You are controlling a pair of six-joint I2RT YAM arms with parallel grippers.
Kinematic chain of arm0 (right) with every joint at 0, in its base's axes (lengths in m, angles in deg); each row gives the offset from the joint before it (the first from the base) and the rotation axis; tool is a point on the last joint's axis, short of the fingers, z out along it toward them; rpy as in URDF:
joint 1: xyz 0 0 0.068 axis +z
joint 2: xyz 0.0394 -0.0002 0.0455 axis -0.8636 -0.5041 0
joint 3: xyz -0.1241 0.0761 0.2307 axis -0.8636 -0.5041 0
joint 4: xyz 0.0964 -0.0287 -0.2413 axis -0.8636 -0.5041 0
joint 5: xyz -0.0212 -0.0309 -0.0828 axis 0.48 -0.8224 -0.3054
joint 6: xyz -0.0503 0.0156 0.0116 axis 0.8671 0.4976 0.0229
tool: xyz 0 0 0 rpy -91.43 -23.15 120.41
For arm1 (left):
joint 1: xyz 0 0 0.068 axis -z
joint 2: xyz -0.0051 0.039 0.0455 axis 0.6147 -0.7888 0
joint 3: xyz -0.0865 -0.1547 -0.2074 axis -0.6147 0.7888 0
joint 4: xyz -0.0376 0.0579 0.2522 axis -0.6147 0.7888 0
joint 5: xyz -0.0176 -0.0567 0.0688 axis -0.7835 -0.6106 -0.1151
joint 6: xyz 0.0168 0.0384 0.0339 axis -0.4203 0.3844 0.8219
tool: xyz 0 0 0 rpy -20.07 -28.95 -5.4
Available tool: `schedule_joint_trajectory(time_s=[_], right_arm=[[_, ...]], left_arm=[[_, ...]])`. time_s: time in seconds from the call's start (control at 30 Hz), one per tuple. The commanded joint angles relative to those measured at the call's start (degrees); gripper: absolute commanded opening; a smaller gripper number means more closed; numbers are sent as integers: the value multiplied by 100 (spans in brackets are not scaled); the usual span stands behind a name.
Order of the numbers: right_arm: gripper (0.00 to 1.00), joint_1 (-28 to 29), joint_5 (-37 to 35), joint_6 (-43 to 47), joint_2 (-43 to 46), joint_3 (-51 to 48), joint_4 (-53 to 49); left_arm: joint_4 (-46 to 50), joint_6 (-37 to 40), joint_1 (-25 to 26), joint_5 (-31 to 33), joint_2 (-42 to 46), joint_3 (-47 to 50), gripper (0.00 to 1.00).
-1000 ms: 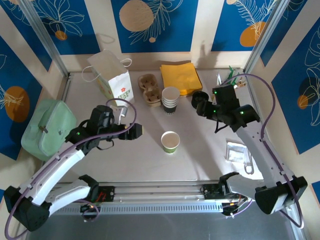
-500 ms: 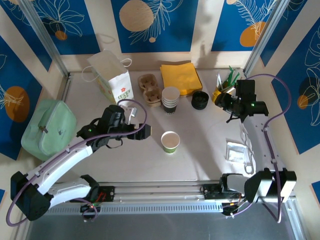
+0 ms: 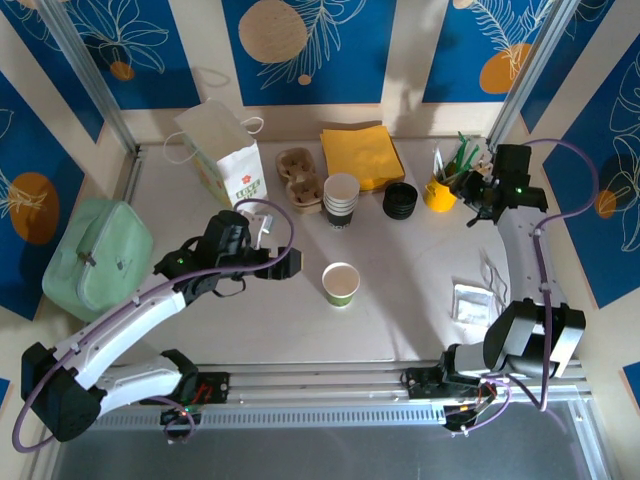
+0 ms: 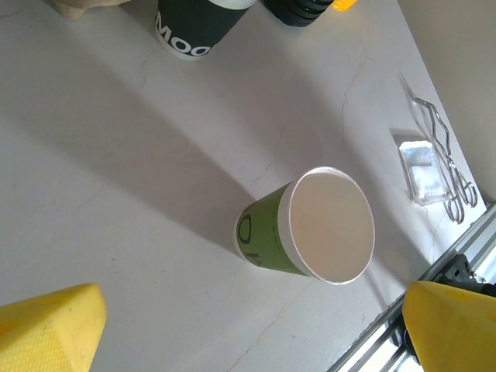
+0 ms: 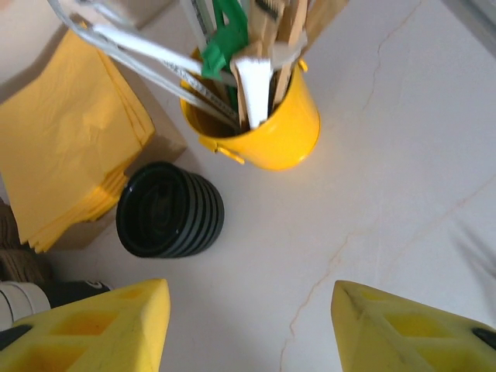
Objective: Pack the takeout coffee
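At mid-table, the takeout coffee cup [image 3: 341, 283] stood upright, green-walled and lidless, well apart from the stack of black lids [image 5: 169, 209]. Your left gripper [image 4: 256, 318] hovered beside it, jaws spread wide and empty. Your right gripper [image 5: 248, 325] hung near the lids, jaws apart, gripping nothing. An off-centre pinch risked tipping or crushing the light cup, and a careless reach for a lid risked knocking the yellow utensil pot [image 5: 267, 128] just beside.

White "MOO" stands on the dark band of the cup stack [image 4: 191, 25], upper left of the left wrist view. The bag's [image 3: 232, 165] print is too small to read.
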Motion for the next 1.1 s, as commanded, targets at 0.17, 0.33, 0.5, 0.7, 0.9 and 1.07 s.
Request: schedule_joint_trajectory(time_s=[0.17, 0.33, 0.5, 0.7, 0.9, 1.07], right_arm=[[55, 1, 306, -41, 25, -114, 128], [55, 245, 409, -201, -47, -321, 268], [54, 712, 207, -370, -308, -397, 488], [51, 1047, 15, -538, -948, -175, 673], [50, 1208, -201, -604, -1605, 134, 805], [49, 1239, -211, -586, -2141, 463, 829]], left_arm=[[-38, -13, 39, 155, 105, 150, 98], [-71, 2, 52, 124, 28, 141, 98], [-160, -46, 55, 95, -18, 167, 98], [-82, -39, 52, 129, 25, 176, 98], [5, -11, 46, 197, 96, 174, 98], [37, -13, 43, 193, 41, 98, 98]])
